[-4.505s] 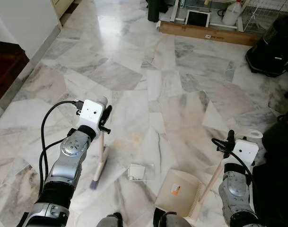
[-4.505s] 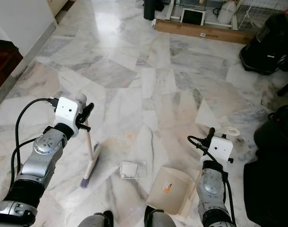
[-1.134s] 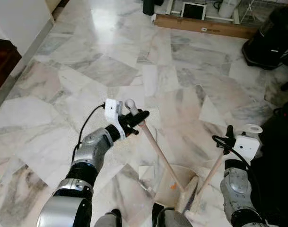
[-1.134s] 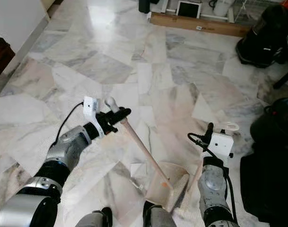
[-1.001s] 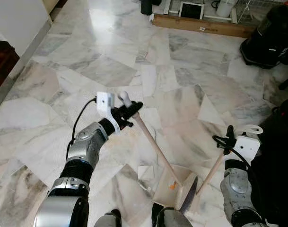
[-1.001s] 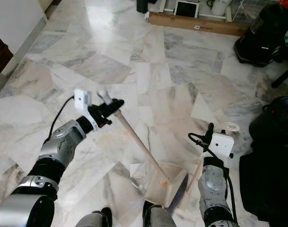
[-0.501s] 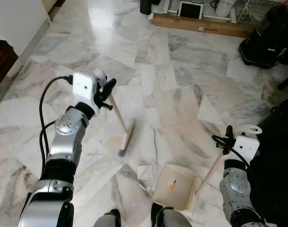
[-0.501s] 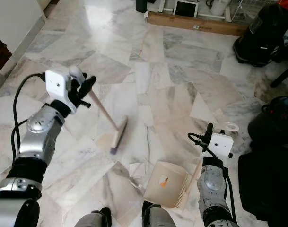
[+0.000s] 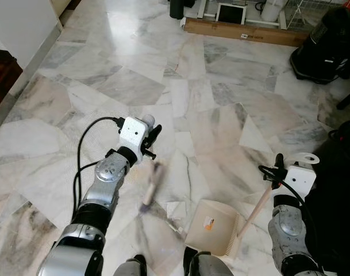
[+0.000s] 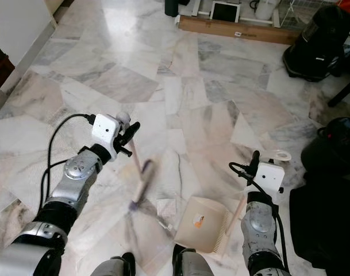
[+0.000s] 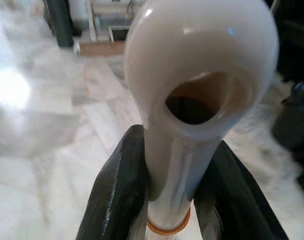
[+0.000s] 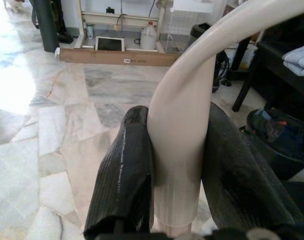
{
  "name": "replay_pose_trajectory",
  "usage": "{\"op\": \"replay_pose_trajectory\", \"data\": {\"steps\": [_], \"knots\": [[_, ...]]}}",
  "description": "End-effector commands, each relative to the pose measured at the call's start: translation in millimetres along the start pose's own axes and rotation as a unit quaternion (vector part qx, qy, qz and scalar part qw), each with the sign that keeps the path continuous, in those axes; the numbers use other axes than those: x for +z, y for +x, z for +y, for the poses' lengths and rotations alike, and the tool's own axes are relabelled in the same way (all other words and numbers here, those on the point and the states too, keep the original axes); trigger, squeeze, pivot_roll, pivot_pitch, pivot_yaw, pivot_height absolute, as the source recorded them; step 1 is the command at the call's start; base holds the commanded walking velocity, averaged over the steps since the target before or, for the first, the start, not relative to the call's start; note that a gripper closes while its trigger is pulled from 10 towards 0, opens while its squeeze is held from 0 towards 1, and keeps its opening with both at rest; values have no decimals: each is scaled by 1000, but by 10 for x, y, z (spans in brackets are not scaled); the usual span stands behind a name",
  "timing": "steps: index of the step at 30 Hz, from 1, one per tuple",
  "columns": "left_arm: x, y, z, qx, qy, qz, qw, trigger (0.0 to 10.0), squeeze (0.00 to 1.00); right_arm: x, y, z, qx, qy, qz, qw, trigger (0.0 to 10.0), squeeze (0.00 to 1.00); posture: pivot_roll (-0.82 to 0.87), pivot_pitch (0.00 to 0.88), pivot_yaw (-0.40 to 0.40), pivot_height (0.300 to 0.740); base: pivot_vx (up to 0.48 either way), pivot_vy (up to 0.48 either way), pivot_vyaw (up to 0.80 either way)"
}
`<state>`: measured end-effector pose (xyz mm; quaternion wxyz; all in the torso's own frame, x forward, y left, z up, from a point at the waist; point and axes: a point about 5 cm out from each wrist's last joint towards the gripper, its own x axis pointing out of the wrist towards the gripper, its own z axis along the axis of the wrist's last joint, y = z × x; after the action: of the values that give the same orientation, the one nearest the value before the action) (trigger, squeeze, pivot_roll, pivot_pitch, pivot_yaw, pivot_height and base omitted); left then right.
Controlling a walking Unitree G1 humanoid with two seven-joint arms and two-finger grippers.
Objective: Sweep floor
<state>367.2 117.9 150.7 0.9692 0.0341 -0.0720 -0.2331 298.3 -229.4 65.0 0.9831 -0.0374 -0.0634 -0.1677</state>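
Left hand [image 9: 150, 136] is clamped on the cream plastic grip of the broom [image 9: 149, 187], its pale wooden stick slanting down from the fingers [image 11: 117, 200] to a blurred, purple-tipped head on the marble floor [image 9: 220, 115]. Just beside that head lies a clear scrap of wrapper [image 9: 173, 210]. Right hand [image 9: 278, 167] grips the curved cream handle of the beige ribbed dustpan [image 9: 212, 227], whose pan sits flat on the floor, below and inward of that hand.
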Motion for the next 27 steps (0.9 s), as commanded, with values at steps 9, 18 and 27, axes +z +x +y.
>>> {"op": "replay_pose_trajectory", "data": {"steps": [9,18,27], "knots": [[-189,6,-129,-36,-150,49,987,10000,0,-187,-134,-8,11,-10,49,999,10000,0,108,290,-29,740,0,0,0],[71,96,-56,-37,-277,-12,960,10000,0,-179,-123,0,12,-8,48,999,10000,0,116,287,-29,740,0,0,0],[361,80,123,-30,-301,-62,951,10000,0,-178,-120,39,16,-5,50,999,10000,0,131,285,-28,740,0,0,0]]}}
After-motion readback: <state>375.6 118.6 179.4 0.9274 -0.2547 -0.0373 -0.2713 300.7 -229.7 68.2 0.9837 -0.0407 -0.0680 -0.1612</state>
